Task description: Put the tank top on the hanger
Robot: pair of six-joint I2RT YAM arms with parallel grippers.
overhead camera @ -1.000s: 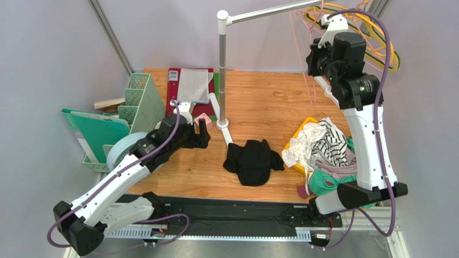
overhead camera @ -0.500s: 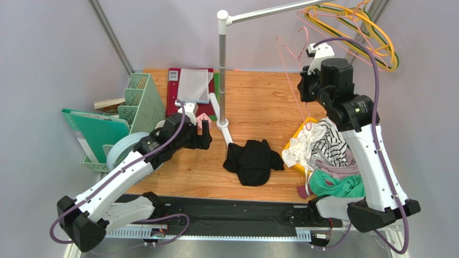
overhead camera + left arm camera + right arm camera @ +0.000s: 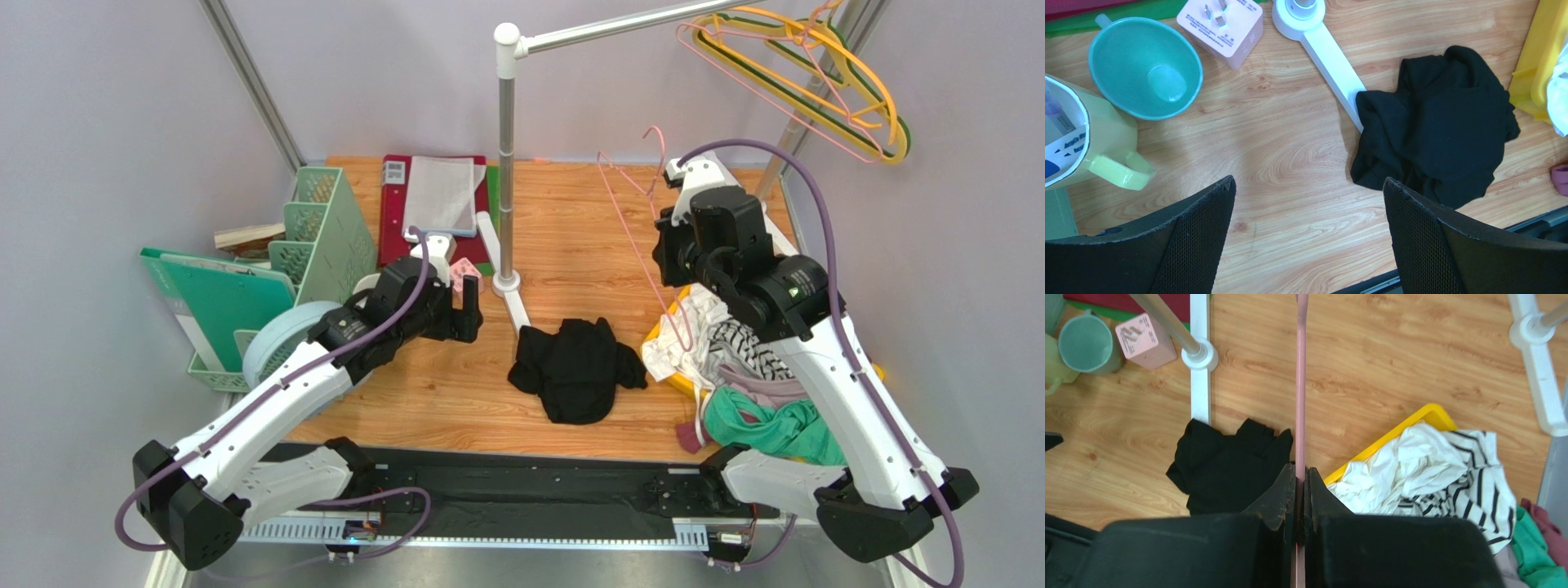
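Observation:
The black tank top [image 3: 577, 368] lies crumpled on the wooden table near the front middle; it also shows in the left wrist view [image 3: 1435, 138] and the right wrist view [image 3: 1229, 468]. My right gripper [image 3: 669, 239] is shut on the thin pink wire hanger [image 3: 632, 202] and holds it in the air above the table, right of the rack pole. In the right wrist view the pink wire [image 3: 1300, 367] runs straight up from the closed gripper [image 3: 1301, 471]. My left gripper [image 3: 464, 306] is open and empty, left of the tank top, its fingers [image 3: 1204, 214] over bare wood.
A rack pole [image 3: 507, 159] on a white base stands mid-table. Yellow and green hangers [image 3: 822, 74] hang on its bar at top right. A yellow bin [image 3: 1413, 432] holds striped and green garments at the right. A teal cup [image 3: 1146, 64], pink block [image 3: 1223, 27] and green organiser [image 3: 319, 233] sit at the left.
My right arm has come down and to the left from the rack bar, carrying the pink hanger off it toward the table. The left gripper has barely shifted.

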